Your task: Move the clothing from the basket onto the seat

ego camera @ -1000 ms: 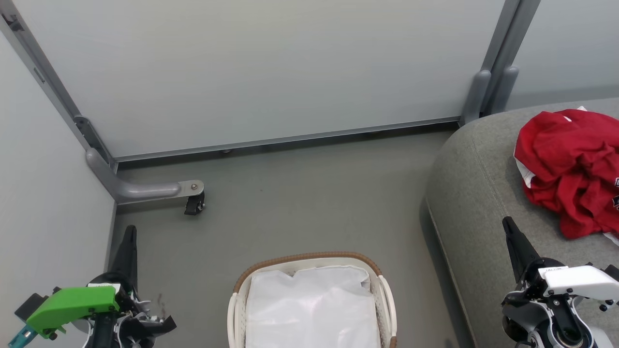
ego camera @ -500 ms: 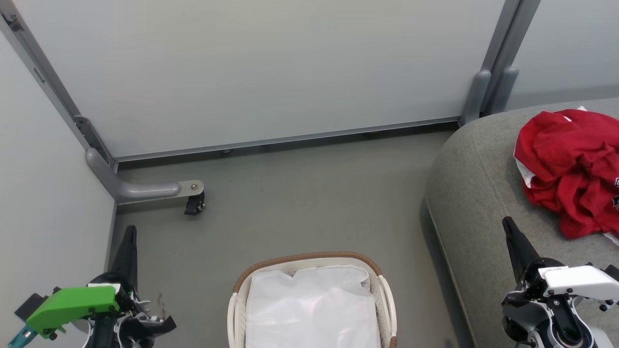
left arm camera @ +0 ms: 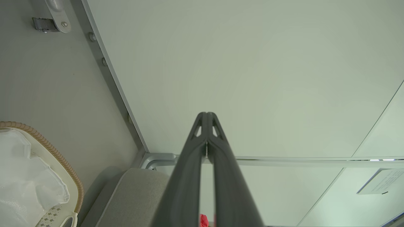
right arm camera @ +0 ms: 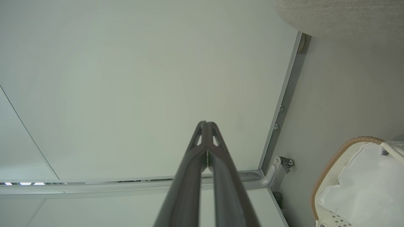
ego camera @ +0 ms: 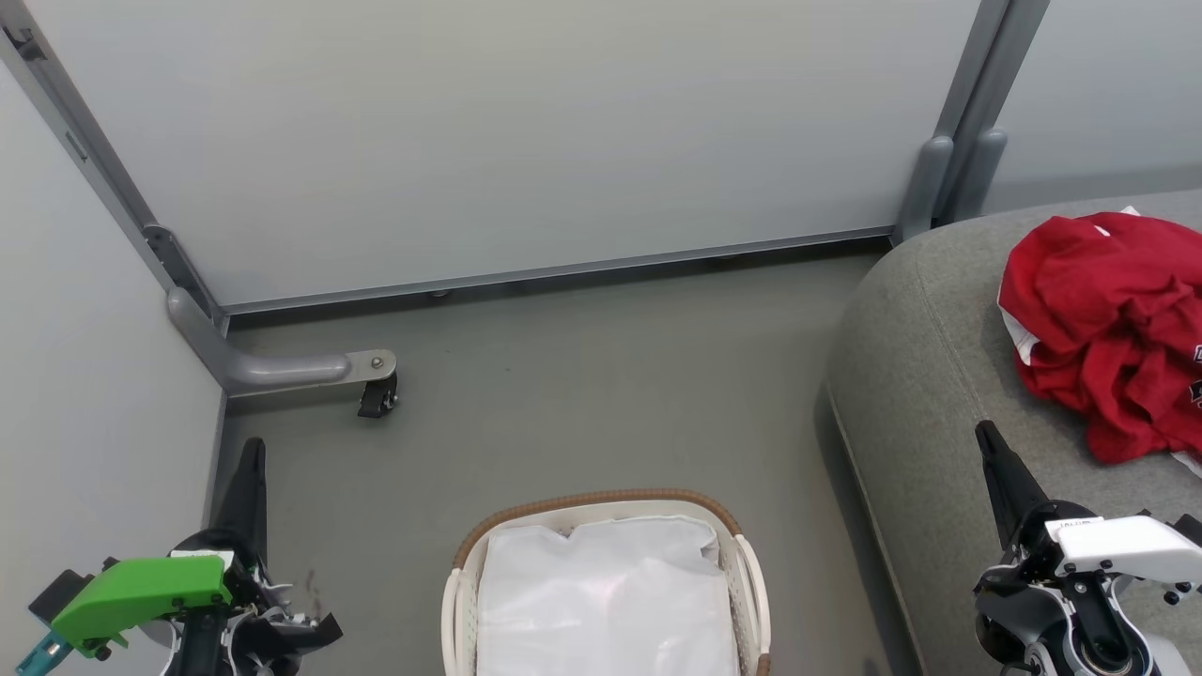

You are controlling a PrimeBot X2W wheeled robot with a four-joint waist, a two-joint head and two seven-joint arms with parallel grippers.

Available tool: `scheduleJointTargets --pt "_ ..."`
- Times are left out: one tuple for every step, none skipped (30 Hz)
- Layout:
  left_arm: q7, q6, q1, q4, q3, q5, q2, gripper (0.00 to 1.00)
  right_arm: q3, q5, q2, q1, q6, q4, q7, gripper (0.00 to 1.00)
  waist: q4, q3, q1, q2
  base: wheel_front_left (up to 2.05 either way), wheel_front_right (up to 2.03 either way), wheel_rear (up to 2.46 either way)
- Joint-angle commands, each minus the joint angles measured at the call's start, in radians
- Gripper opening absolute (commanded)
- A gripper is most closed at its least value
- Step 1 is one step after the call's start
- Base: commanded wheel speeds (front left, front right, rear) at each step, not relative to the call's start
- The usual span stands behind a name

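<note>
Red clothing (ego camera: 1108,324) lies in a crumpled heap on the grey seat (ego camera: 920,376), at the right edge of the head view and partly cut off by the frame; white trim shows along its left side. The basket (ego camera: 601,499) stands on the floor (ego camera: 582,376) between the two arms, near the seat's rounded front and well apart from the clothing. That spot probably keeps the carry short. Inside the basket I see the white liner (ego camera: 606,601) and no red, but its near end is out of frame, so I cannot fully confirm it is empty. The left end effector (ego camera: 250,455) sits low at the left with its fingers pressed together, gripping nothing. The left wrist view shows the tips meeting against the pale partition panel (ego camera: 516,141). The right end effector (ego camera: 991,446) sits low at the right over the seat's front edge, short of the clothing and not touching it, and it too is closed and empty. Both point up toward the panel, away from basket and cloth, which reads as a parked pose rather than a reach. Judging from the layout, the transfer looks done or nearly so. The heap is bunched, not folded, as if dropped rather than laid. Nothing hangs off the seat edge, so slipping looks unlikely.
</note>
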Motion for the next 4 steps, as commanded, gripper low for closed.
scheduleJointTargets --pt "0.005 -0.006 -0.010 -0.002 0.002 -0.003 0.005 0.00 -0.002 0.003 -0.006 -0.008 0.000 -0.003 0.001 0.00 0.000 0.000 0.0000 0.0000 0.00 0.00 0.00" --pt "0.005 -0.006 -0.010 -0.002 0.002 -0.003 0.005 0.00 -0.002 0.003 -0.006 -0.008 0.000 -0.003 0.001 0.00 0.000 0.000 0.0000 0.0000 0.00 0.00 0.00" --pt "0.004 -0.006 -0.010 -0.002 0.002 -0.003 0.005 0.00 -0.002 0.003 -0.006 -0.008 0.000 -0.003 0.001 0.00 0.000 0.000 0.0000 0.0000 0.00 0.00 0.00" --pt "0.004 -0.006 -0.010 -0.002 0.002 -0.003 0.005 0.00 -0.002 0.003 -0.006 -0.008 0.000 -0.003 0.001 0.00 0.000 0.000 0.0000 0.0000 0.00 0.00 0.00"
